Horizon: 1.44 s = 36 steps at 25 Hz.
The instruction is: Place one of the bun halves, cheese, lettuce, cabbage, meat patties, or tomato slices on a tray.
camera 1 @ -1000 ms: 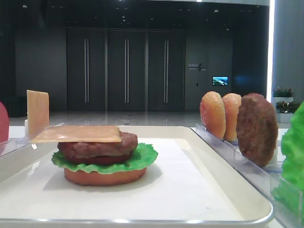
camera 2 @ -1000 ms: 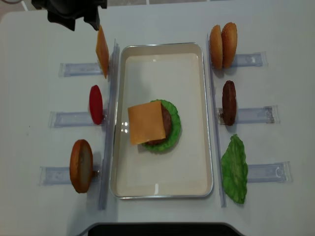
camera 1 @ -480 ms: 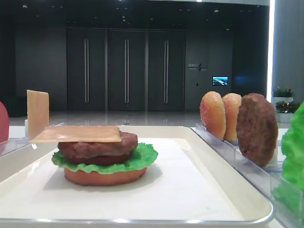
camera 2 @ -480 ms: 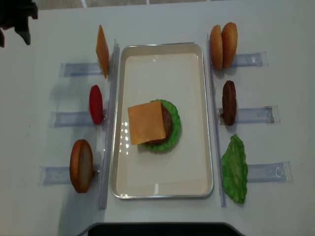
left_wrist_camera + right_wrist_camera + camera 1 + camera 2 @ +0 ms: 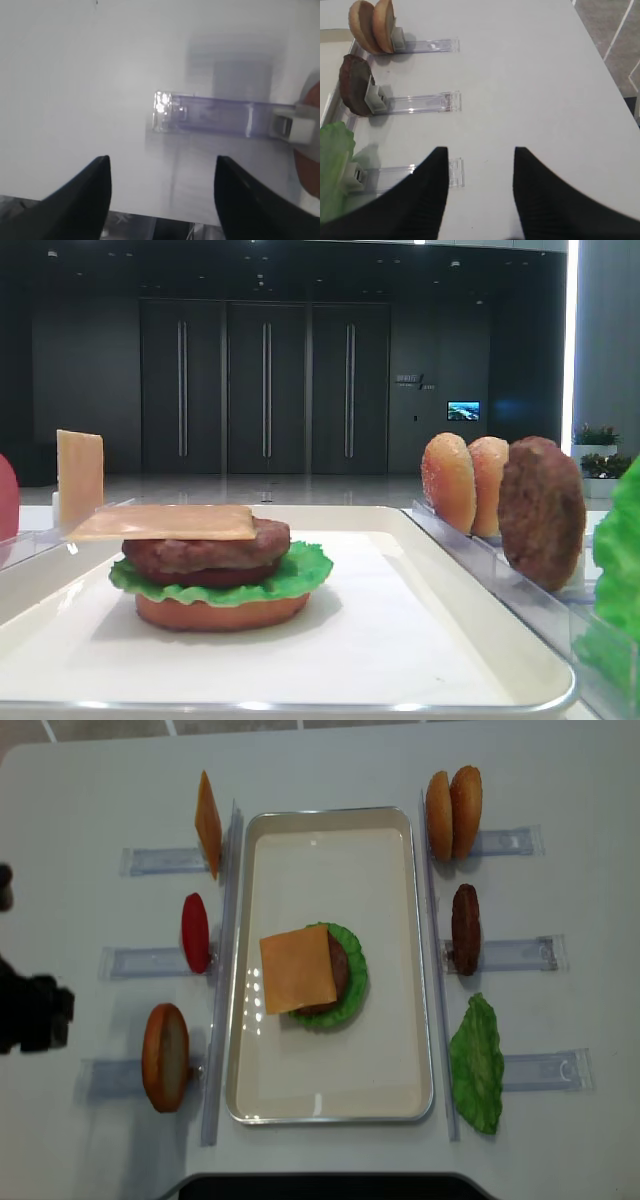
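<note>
On the cream tray (image 5: 330,840) stands a stack: bun base, green lettuce (image 5: 352,982), a meat patty (image 5: 205,550) and a square cheese slice (image 5: 297,969) on top. My left gripper (image 5: 162,167) hangs open and empty over bare table near the front edge. It faces the end of the clear rack (image 5: 210,115) that holds a bun half (image 5: 165,1057). The left arm (image 5: 30,1015) shows at the overhead view's left edge. My right gripper (image 5: 480,152) is open and empty above the table, right of the lettuce leaf's rack (image 5: 405,175).
Left racks hold an upright cheese slice (image 5: 207,823) and a tomato slice (image 5: 195,932). Right racks hold two bun halves (image 5: 452,812), a patty (image 5: 465,928) and a lettuce leaf (image 5: 477,1065). Long clear rails (image 5: 222,970) run along both sides of the tray.
My left arm has swung from the far left corner down the table's left edge to beside the bun half's rack. The food and tray have not moved.
</note>
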{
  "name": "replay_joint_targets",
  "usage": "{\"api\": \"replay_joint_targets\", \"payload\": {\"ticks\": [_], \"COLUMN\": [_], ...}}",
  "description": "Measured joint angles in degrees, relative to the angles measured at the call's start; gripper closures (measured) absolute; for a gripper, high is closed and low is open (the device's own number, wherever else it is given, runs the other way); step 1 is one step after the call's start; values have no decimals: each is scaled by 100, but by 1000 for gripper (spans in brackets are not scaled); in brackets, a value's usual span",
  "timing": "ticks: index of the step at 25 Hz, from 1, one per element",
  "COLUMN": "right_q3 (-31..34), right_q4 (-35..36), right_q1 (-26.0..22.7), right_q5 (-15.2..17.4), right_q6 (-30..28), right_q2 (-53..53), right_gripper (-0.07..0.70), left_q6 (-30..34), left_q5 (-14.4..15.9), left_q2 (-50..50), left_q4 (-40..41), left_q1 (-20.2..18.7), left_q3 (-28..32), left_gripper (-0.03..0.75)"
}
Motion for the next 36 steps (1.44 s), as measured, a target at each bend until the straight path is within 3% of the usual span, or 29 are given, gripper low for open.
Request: {"api": "replay_joint_targets", "payload": {"ticks": [4, 10, 17, 36], "right_q3": [0, 0, 0, 0], "right_q4": [0, 0, 2, 2], "right_q1": [0, 0, 0, 0], "right_q5": [0, 0, 0, 0], "right_q6": [0, 0, 0, 0], "right_q2": [0, 0, 0, 0], "right_gripper": [335, 335, 335, 335], "left_q6": [-19, -59, 669, 747], "left_q5": [-45, 474, 594, 654], "left_q2": [-1557, -3643, -5520, -5699], "left_q4": [-174, -313, -732, -811], "left_q1": [0, 0, 0, 0], "left_q3": [642, 778, 798, 803], "left_gripper": [230, 232, 234, 256]}}
